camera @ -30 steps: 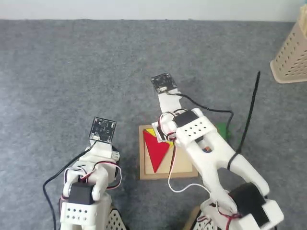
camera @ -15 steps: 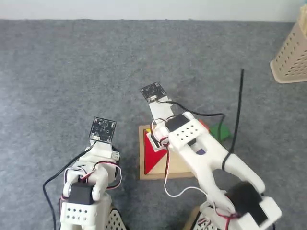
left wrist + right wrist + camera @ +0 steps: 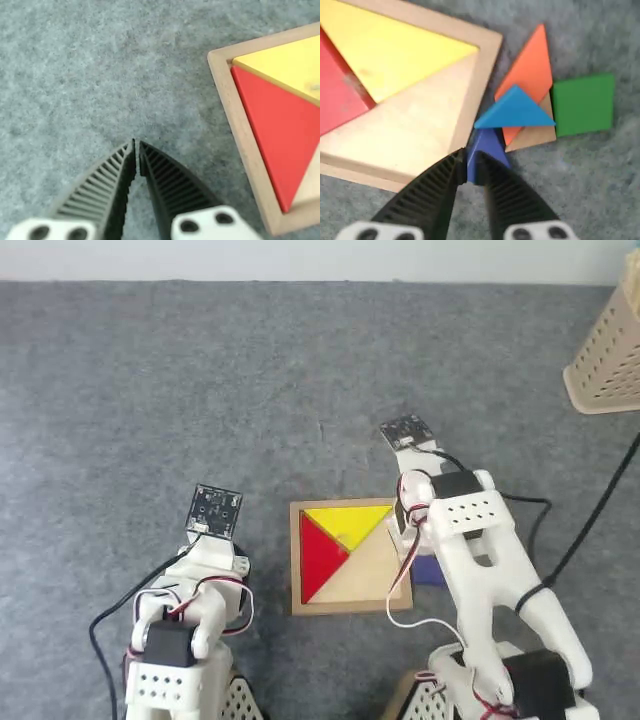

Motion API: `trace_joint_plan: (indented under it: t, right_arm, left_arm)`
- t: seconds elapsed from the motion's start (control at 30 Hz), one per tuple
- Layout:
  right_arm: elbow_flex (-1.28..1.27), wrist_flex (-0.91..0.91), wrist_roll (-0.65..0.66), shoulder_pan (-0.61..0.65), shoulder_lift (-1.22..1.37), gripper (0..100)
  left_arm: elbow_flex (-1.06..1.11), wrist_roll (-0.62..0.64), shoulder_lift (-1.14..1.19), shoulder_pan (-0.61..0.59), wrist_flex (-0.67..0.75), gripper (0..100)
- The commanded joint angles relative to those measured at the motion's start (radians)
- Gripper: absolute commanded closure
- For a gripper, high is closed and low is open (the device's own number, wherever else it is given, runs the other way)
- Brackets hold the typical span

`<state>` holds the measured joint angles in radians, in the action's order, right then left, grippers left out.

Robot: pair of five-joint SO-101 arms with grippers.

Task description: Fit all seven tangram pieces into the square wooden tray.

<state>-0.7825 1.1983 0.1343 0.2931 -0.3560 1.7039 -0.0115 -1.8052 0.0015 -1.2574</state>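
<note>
Grip first: right gripper (image 3: 471,161) is empty above the dark blue wooden tangram piece (image 3: 490,144) at 3 o'clock of the square wooden tray (image 3: 345,608). It should lift clear of the rim, then lower flat. The left gripper (image 3: 136,145) rests closed at 9 o'clock.

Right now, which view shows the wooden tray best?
High view: nearly the whole square tray from above, with the red triangle and yellow triangle seated in it. The left wrist view catches one corner and a rim; the right wrist view another corner beside loose pieces.

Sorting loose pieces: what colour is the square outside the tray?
The square is green, clearest in the right wrist view.
</note>
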Motion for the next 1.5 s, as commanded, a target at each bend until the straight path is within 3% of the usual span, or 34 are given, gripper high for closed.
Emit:
trace_joint_plan:
  t: [0.0, 0.23, 0.57, 0.93, 1.07, 1.17, 1.27, 1.37, 1.47]
  right_arm:
    - [0.011, -0.021, 0.055, -0.047, -0.036, 86.4]
    - [0.186, -0.048, 0.058, -0.128, 0.062, 85.8]
    - [0.341, -0.076, 0.055, -0.067, 0.361, 85.8]
    - [0.350, -0.090, 0.091, -0.357, 0.394, 85.8]
    - [0.400, -0.054, 0.092, -0.386, 0.343, 85.8]
    - [0.445, 0.030, 0.091, -0.312, 0.257, 85.5]
    - [0.448, 0.074, 0.055, -0.148, 0.185, 85.4]
    - [0.407, 0.035, -0.031, -0.002, 0.193, 85.4]
    - [0.377, -0.051, -0.074, 0.030, 0.269, 85.4]
  left_arm:
    - [-0.019, 0.005, -0.021, -0.006, -0.006, 99]
    - [-0.019, 0.005, -0.021, -0.006, -0.006, 99]
    - [-0.019, 0.005, -0.021, -0.006, -0.006, 99]
    - [-0.019, 0.005, -0.021, -0.006, -0.006, 99]
    - [-0.019, 0.005, -0.021, -0.006, -0.006, 99]
    - [-0.019, 0.005, -0.021, -0.006, -0.006, 99]
    - [-0.019, 0.005, -0.021, -0.006, -0.006, 99]
    - [-0.019, 0.005, -0.021, -0.006, -0.006, 99]
    - [-0.019, 0.005, -0.021, -0.006, -0.006, 99]
